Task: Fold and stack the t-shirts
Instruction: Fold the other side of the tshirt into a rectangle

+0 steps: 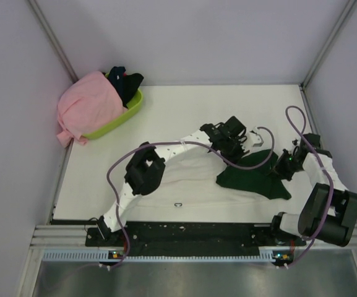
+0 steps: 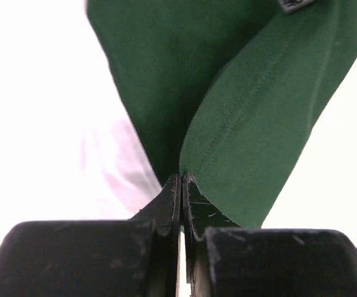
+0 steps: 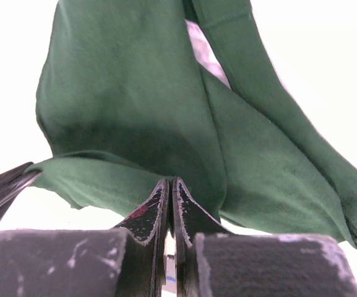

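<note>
The green sleeve of the white shirt lies on the right side of the table, between the two pincers. The left pincer is at the far edge of the sleeve. The right pincer is at its right edge. Both are touching the sleeve, so neither arm has to reach for it.

The white part of the shirt spreads out to the left of the sleeve, toward the left arm. It is hard to see on the white table, so I cannot tell which way its long side runs.

The left pincer is closed tight, with a fold of green cloth pinched between its tips. The right pincer is closed tight on green cloth too.

I think the next move is to let go of the sleeve, with both pincers opening together.

The pink shirt lies over the green basket in the far left corner, well apart. Dark shirts sit inside the basket.
</note>
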